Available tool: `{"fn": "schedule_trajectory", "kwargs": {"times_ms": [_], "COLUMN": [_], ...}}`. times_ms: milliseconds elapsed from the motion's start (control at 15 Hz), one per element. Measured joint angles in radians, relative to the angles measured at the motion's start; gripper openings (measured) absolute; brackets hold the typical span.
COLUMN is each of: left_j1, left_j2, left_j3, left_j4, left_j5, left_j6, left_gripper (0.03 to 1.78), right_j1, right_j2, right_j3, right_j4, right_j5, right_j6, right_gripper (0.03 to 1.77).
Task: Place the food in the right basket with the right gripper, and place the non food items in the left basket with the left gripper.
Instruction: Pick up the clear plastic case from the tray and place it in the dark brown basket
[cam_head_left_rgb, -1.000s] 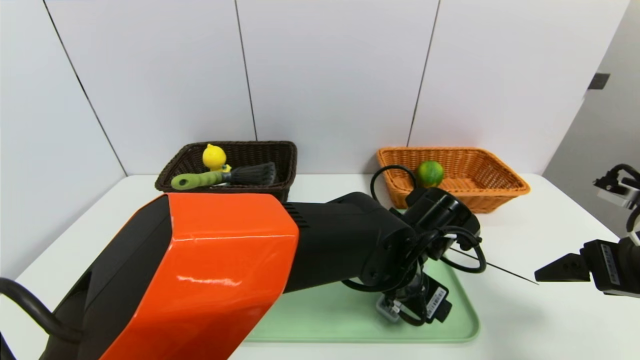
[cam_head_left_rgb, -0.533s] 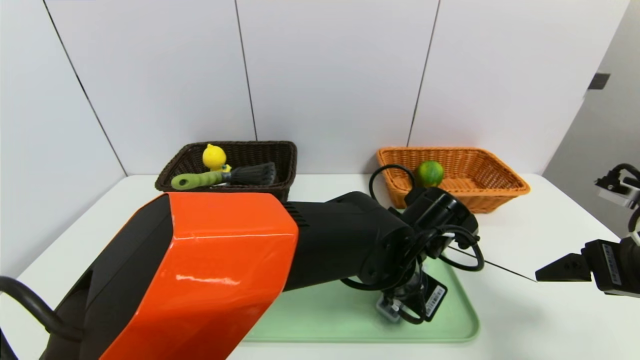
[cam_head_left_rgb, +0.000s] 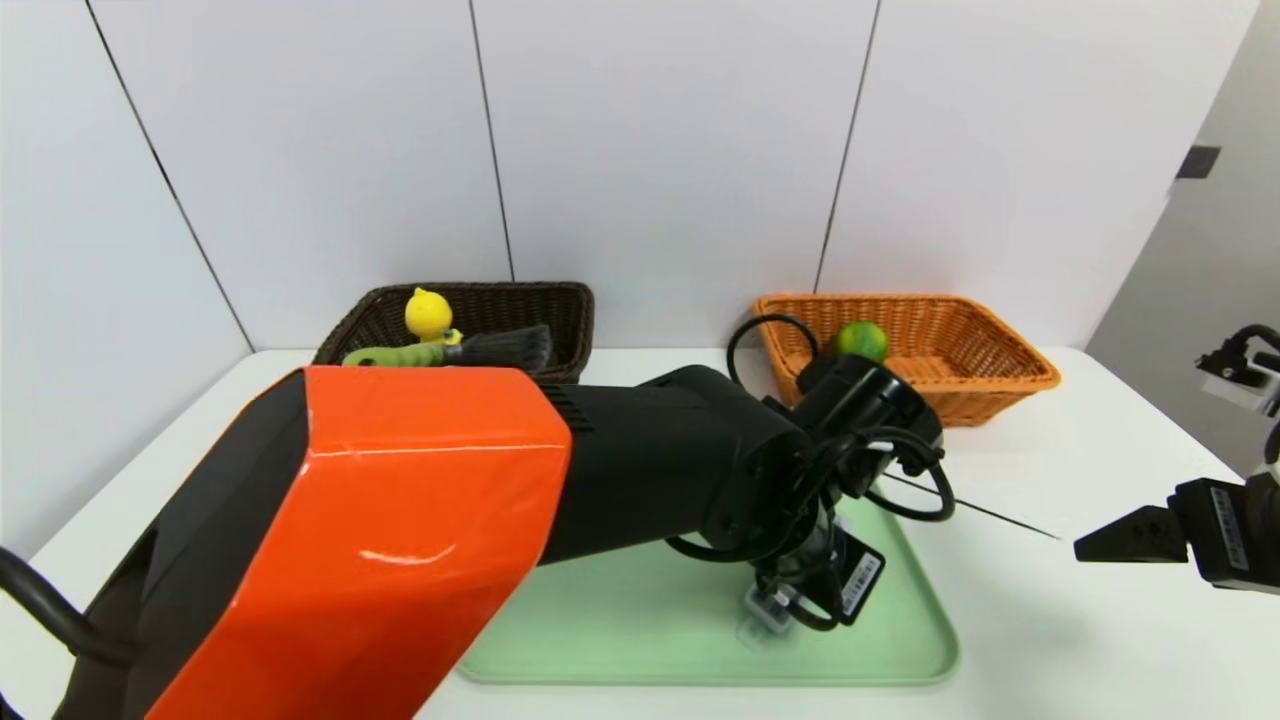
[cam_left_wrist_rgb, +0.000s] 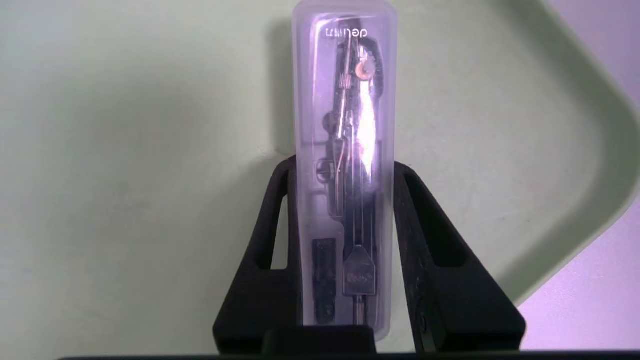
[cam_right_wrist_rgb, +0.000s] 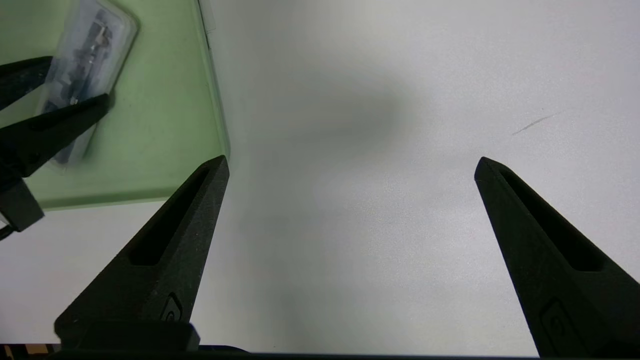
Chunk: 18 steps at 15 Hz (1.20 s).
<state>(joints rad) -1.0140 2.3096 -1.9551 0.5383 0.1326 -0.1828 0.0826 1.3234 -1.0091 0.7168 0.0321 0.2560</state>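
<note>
The counter (cam_head_left_rgb: 1010, 640) spreads beneath everything. On it, under the left end effector (cam_left_wrist_rgb: 345, 170), lies the green tray (cam_head_left_rgb: 640, 640). Beyond that end effector stand the two baskets: the dark basket (cam_head_left_rgb: 560, 300) off to its left, the orange basket (cam_head_left_rgb: 960, 400) straight behind its arm. The left end effector pinches the case (cam_left_wrist_rgb: 345, 150) by its long sides, over the tray. The right end effector (cam_right_wrist_rgb: 352, 167) hangs above the counter to the right of the tray, spread wide with nothing between its fingers.

In the dark basket are the brush (cam_head_left_rgb: 500, 348) and the yellow toy (cam_head_left_rgb: 428, 314); the lime (cam_head_left_rgb: 862, 342) sits in the orange one.

The left wrist view shows what the head view mostly hides behind the arm: a clear case with a metal compass inside (its lettering reads upside down there). The right wrist view shows both fingers on the case, from the side.

Compared with the earlier head views, the left arm has shifted slightly toward the baskets and left, now covering more of the brush handle and uncovering more of the tray's near left corner.
</note>
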Motion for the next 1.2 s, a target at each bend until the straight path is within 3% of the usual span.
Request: {"fn": "schedule_trajectory", "kwargs": {"times_ms": [800, 1200], "left_j1": [0.076, 0.269], "left_j2": [-0.163, -0.305], "left_j3": [-0.001, -0.001], "left_j4": [0.019, 0.063], "left_j5": [0.001, 0.004], "left_j6": [0.001, 0.062], "left_gripper": [0.56, 0.56], "right_j1": [0.003, 0.003], "right_j2": [-0.017, -0.014], "right_j3": [0.003, -0.002], "right_j4": [0.003, 0.0], "right_j5": [0.0, -0.001], "right_j6": [0.001, 0.0], "right_gripper": [1.7, 1.7]}}
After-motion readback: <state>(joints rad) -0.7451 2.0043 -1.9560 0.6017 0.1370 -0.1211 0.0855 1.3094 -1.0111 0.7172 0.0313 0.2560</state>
